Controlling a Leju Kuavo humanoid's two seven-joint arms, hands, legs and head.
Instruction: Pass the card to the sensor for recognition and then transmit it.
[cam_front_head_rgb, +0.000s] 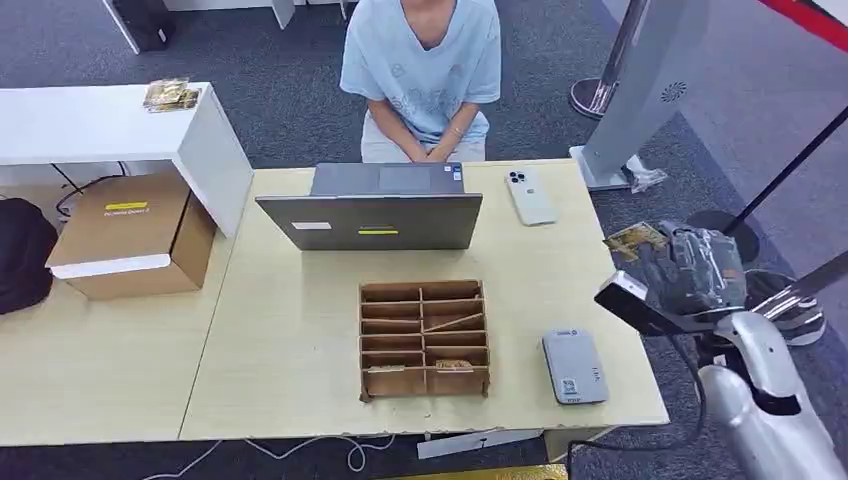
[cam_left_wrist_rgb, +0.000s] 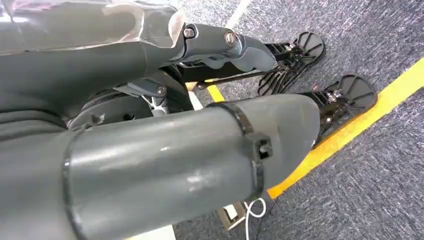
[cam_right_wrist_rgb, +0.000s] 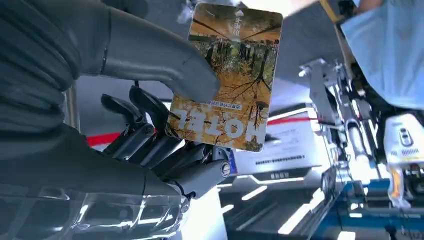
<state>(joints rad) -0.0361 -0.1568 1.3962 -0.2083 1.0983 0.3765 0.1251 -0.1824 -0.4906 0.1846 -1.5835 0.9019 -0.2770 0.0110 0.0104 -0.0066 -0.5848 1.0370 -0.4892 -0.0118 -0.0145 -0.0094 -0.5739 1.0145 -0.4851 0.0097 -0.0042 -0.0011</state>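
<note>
My right hand is raised just off the table's right edge and pinches a card printed with autumn trees. In the right wrist view the card sits between the thick thumb and the dark fingers behind it. The grey card sensor lies flat on the table near the front right corner, below and left of the held card. My left hand hangs over the floor, its fingers apart and nothing in it.
A wooden compartment tray stands mid-table, left of the sensor. Behind it are an open laptop and a white phone. A person sits across the table. A cardboard box and a white bench are at the left.
</note>
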